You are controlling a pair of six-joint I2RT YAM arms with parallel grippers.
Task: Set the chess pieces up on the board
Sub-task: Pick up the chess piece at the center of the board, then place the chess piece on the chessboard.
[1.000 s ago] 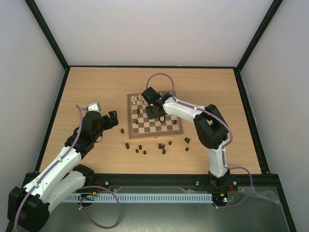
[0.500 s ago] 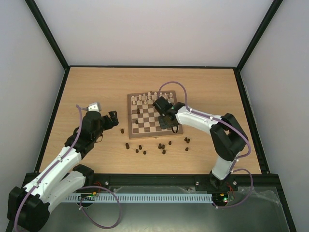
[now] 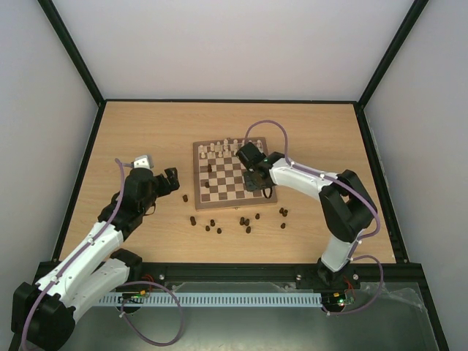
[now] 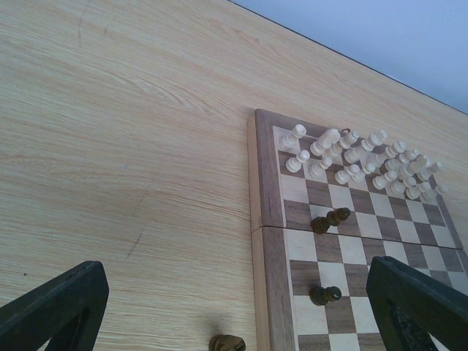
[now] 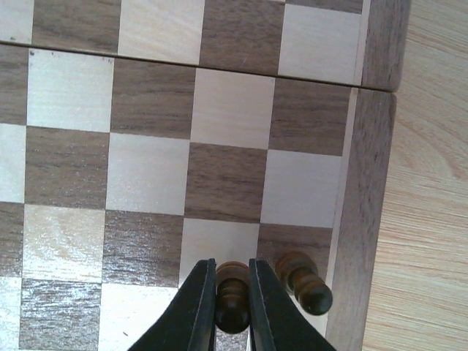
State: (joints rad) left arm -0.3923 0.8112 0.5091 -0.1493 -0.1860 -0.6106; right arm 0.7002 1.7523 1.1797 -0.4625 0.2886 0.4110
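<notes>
The board (image 3: 197,172) lies mid-table, with cream pieces along its far rows. My right gripper (image 3: 257,181) hovers low over the board's near right corner, shut on a dark brown chess piece (image 5: 232,303). Another dark piece (image 5: 303,282) stands just to its right by the board's border (image 5: 369,219). Two dark pieces (image 4: 330,219) (image 4: 325,295) stand near the board's left edge. Several loose chess pieces (image 3: 212,223) lie on the table in front of the board. My left gripper (image 3: 170,181) waits open left of the board, its fingers (image 4: 51,307) wide apart with nothing between them.
Cream pieces (image 4: 358,157) crowd the board's far rows. One dark piece (image 4: 227,342) sits on the table just off the board's left border. More dark pieces (image 3: 283,213) lie near the board's front right corner. The wooden tabletop (image 3: 146,131) is fenced by a black frame.
My right gripper has carried the dark piece from the board's middle to its near right corner. The left arm has stayed still.
</notes>
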